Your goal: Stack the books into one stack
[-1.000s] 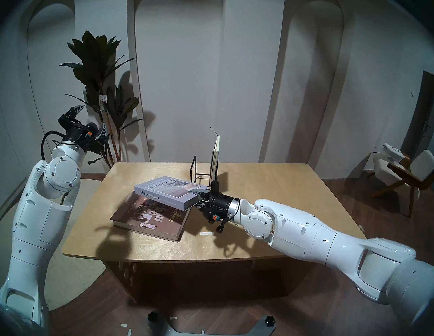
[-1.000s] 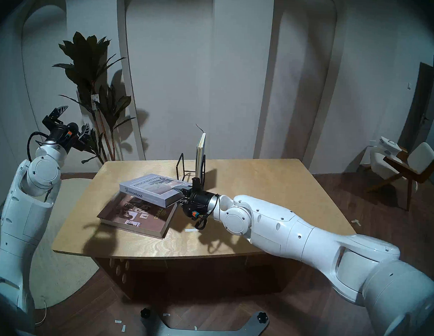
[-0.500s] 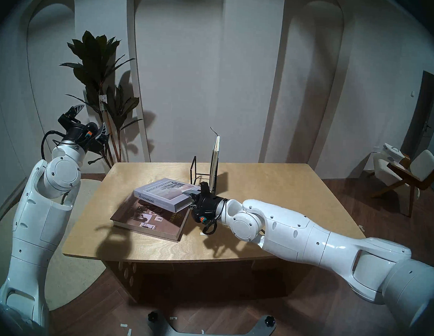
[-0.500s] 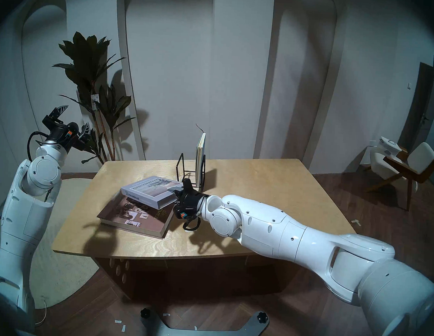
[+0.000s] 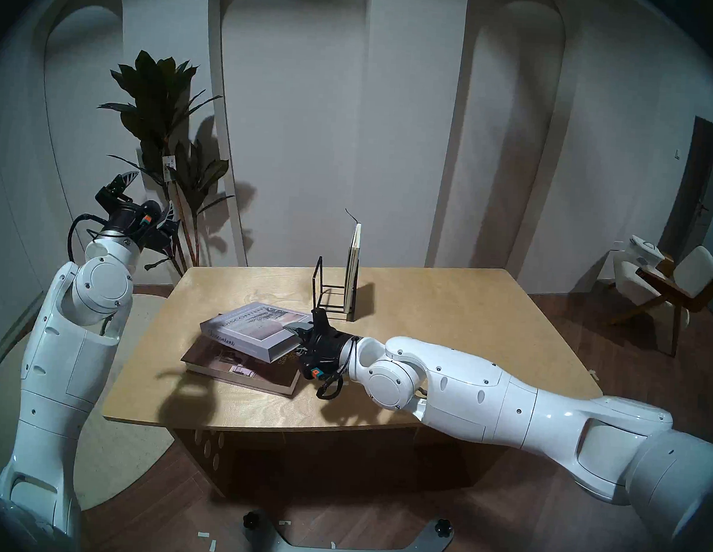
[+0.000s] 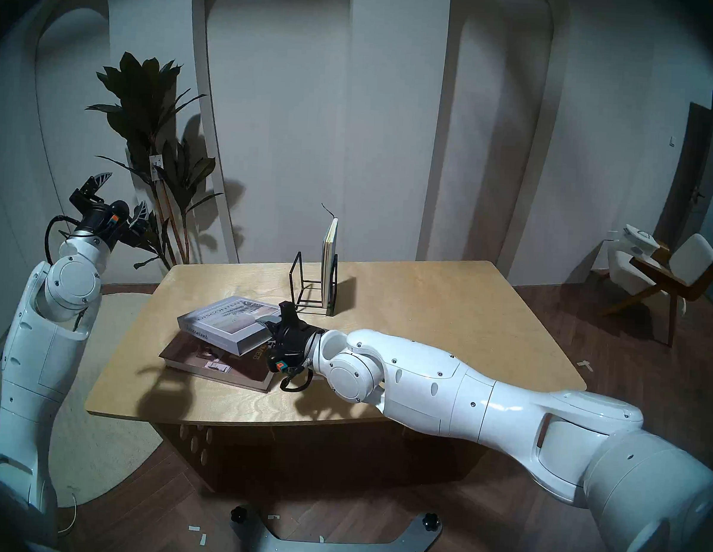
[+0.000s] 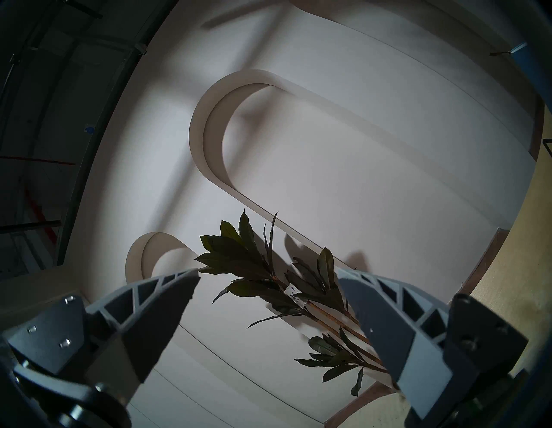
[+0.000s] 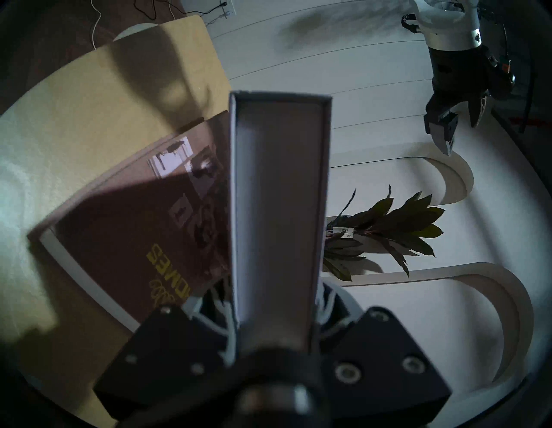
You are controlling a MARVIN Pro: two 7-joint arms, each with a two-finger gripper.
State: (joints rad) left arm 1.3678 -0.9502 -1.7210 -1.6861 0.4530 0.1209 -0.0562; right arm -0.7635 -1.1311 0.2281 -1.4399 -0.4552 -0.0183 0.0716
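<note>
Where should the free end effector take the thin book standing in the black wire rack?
Probably by its upper part. The thin upright book stands on edge in the black wire rack, rising well above the wires; only that part is exposed. Come from above, pads on both covers, and lift straight up.

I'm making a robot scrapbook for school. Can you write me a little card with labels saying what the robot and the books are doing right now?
Right gripper: shut on the grey book
Grey book: held by one edge, above the brown book, tilted
Brown book: flat on the table, partly under the grey book
Thin book: standing upright in the black wire rack, not stacked yet
Left gripper: open, holding nothing, raised beside the plant
Stack: not finished
</note>
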